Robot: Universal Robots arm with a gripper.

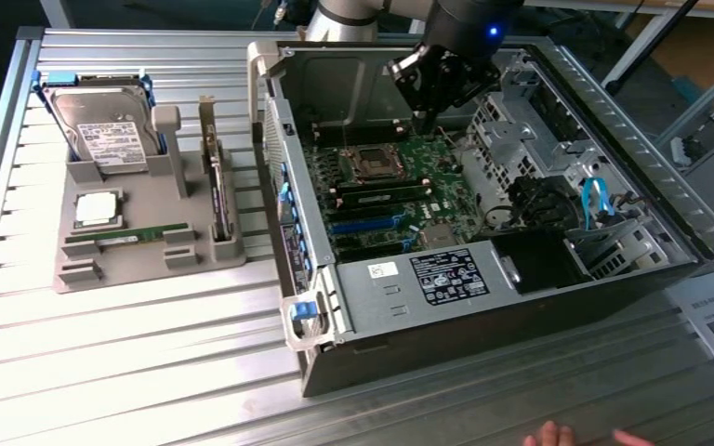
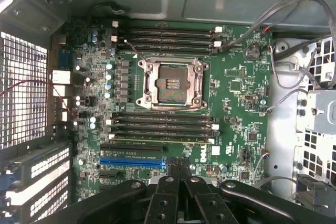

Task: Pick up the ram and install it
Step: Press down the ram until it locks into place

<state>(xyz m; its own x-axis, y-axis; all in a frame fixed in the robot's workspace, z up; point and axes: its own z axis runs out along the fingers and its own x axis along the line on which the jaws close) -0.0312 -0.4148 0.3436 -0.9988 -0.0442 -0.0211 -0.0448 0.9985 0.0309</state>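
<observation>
One ram (image 1: 127, 236) lies flat in the grey holder (image 1: 146, 251) on the desk (image 1: 109, 353), beside the open computer case (image 1: 482, 307); another (image 2: 164, 139) already sits in a motherboard (image 2: 236, 87) slot. Judging by this, the seating step is done or ending. The gripper (image 2: 178, 174) hovers above the slots, fingers (image 2: 167, 182) pressed together, holding nothing.

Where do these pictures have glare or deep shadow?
Exterior view: strong glare on the ribbed metal table at that view's left; the hand reads as a dark shape above the motherboard. Wrist view: bright light through the perforated case wall; the case corners lie in shadow.
</observation>
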